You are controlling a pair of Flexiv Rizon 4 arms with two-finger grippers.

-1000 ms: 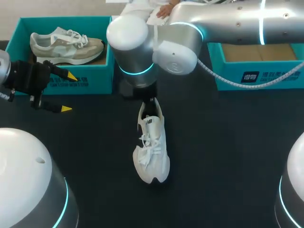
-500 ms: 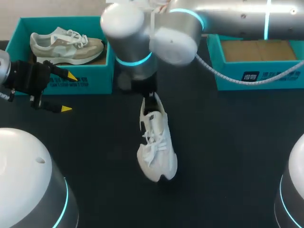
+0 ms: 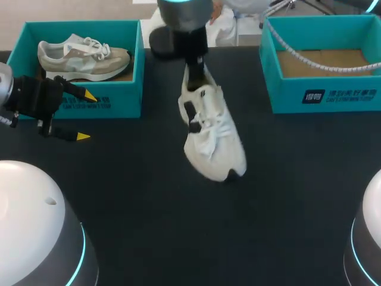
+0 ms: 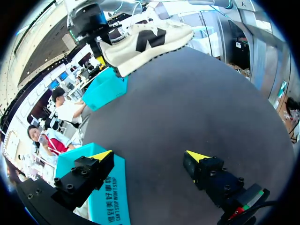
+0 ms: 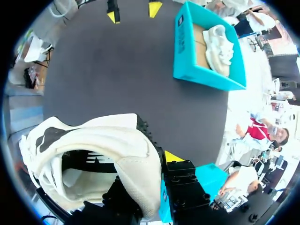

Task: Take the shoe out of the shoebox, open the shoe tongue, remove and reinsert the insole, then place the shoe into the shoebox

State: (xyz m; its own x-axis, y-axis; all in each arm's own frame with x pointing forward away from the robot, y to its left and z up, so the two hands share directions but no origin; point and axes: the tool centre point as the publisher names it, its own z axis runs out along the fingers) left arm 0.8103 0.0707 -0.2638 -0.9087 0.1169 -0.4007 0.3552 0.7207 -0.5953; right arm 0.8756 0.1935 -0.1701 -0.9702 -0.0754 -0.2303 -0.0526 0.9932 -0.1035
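A white shoe (image 3: 209, 128) hangs above the dark surface (image 3: 286, 196) in the upper middle of the head view. The right fingers (image 5: 180, 173) are clamped on its heel collar, one inside the opening and one outside, as far as the right wrist view shows. The toe slants down toward the frame's centre and the sole is clear of the surface, which the left wrist view confirms. An empty shoebox (image 3: 321, 95) with a bare cardboard floor stands at the upper right. A second shoebox (image 3: 101, 101) at the upper left holds a grey-and-beige shoe (image 3: 83, 56). The left fingers (image 4: 86, 173) are spread wide with nothing between them, parked at the left edge of the head view just in front of that second box. The shoe looks light, with a soft mesh-and-suede upper that would give under a pinch and a foam sole that should not slide readily. The padded heel rim is probably the firmest part of the upper, so it seems the sound place to grip. Held at that one spot, the shoe may swing or twist. The loose laces (image 3: 211, 122) could snag. The tongue, which is thin and floppy, would best be taken at its top edge above the lacing.
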